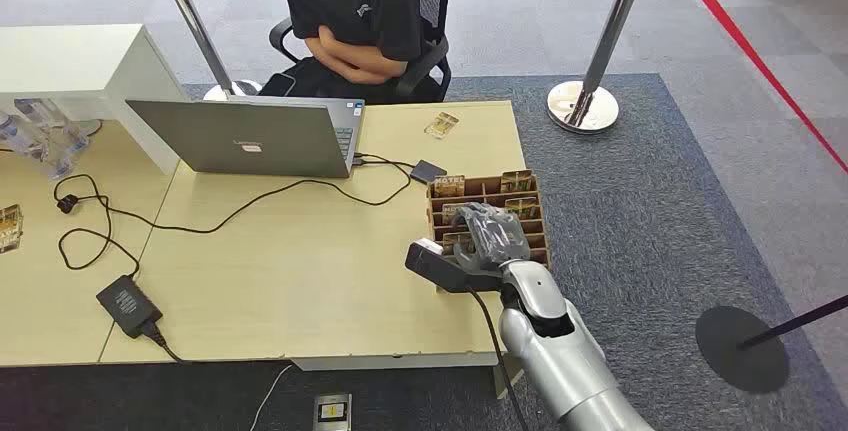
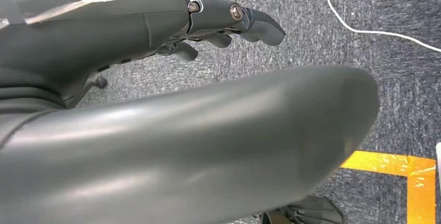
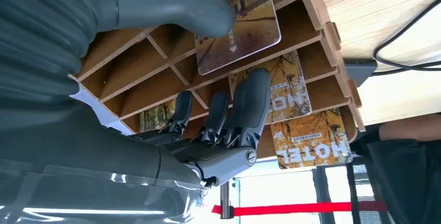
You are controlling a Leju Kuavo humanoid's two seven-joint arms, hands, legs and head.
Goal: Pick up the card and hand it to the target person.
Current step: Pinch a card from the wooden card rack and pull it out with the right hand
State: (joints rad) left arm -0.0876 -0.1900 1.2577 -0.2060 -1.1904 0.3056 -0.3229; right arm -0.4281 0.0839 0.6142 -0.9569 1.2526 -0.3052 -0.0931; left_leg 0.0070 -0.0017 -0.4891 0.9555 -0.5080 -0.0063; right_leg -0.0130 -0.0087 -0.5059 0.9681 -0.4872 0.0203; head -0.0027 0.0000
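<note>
Card (image 3: 236, 24) seated upright in slot of wooden rack (image 1: 487, 213) at counter's (image 1: 300, 271) right edge, thumb pad of right hand (image 1: 490, 236) pressed on its face, fingers (image 3: 252, 96) in front of other cards; whether card is gripped cannot be told. Left hand (image 2: 223, 21) hung over carpet, fingers loosely apart, nothing held. Person (image 1: 350, 11) seated beyond far edge, laptop (image 1: 250, 136) nearby.

Right hand (image 1: 490, 236) reaches forward, fingers (image 3: 249, 104) bent toward the thumb; left hand (image 2: 156, 21) hangs, fingers loosely curled.
</note>
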